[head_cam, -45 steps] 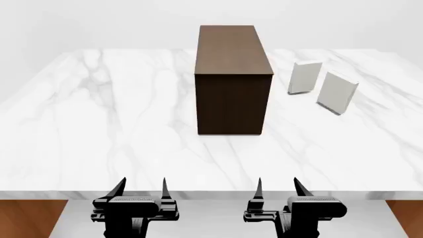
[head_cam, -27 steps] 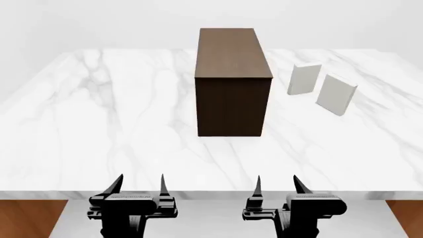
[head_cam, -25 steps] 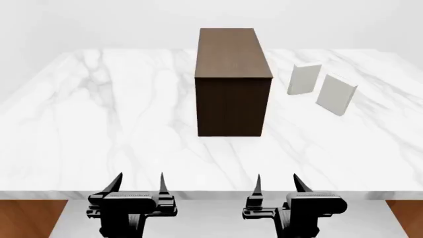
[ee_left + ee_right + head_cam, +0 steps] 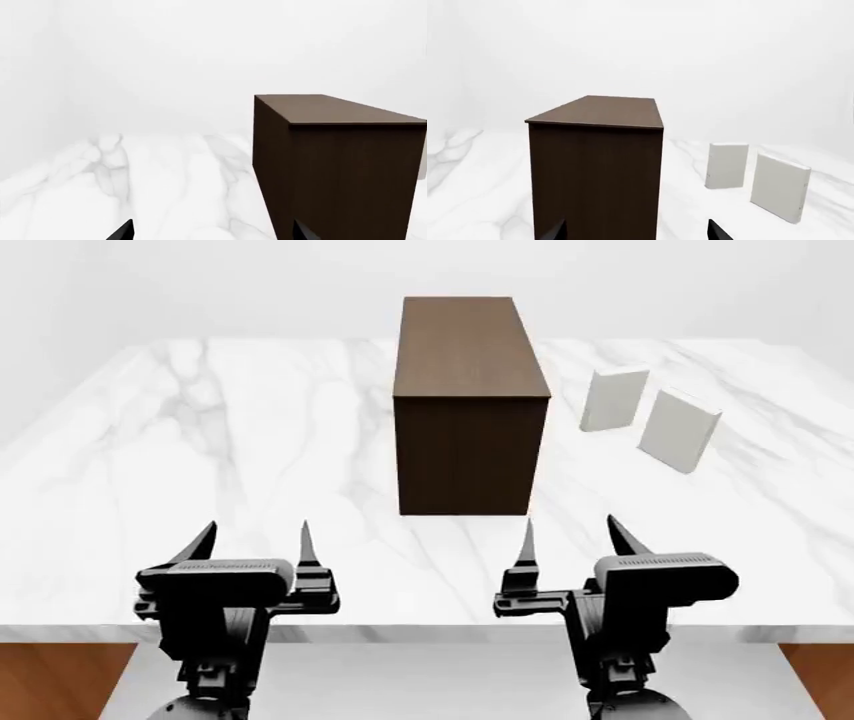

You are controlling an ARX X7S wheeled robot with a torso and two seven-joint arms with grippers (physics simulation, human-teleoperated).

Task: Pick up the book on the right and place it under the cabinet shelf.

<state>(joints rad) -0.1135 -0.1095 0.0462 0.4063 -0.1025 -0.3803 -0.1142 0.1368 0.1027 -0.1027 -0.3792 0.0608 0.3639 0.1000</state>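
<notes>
Two pale grey-white books stand upright on the marble table, to the right of the cabinet. The book on the right [image 4: 678, 430] [image 4: 779, 187] is the nearer one, with its look-alike [image 4: 614, 398] [image 4: 726, 166] behind and left of it. The dark brown cabinet [image 4: 467, 410] [image 4: 333, 165] [image 4: 597, 170] stands end-on in the middle, showing only closed faces, so its shelf is hidden. Over the table's front edge, my left gripper [image 4: 254, 540] [image 4: 213, 232] is open and empty. My right gripper [image 4: 574, 535] [image 4: 635, 232] is also open and empty, well short of the books.
The white marble table [image 4: 200, 460] spreads wide to the left of the cabinet and in front of it. Its front edge runs just under both grippers. A plain white wall stands behind.
Both grippers have risen and moved forward, from below the table's front edge to over it. Cabinet and books have not moved.
</notes>
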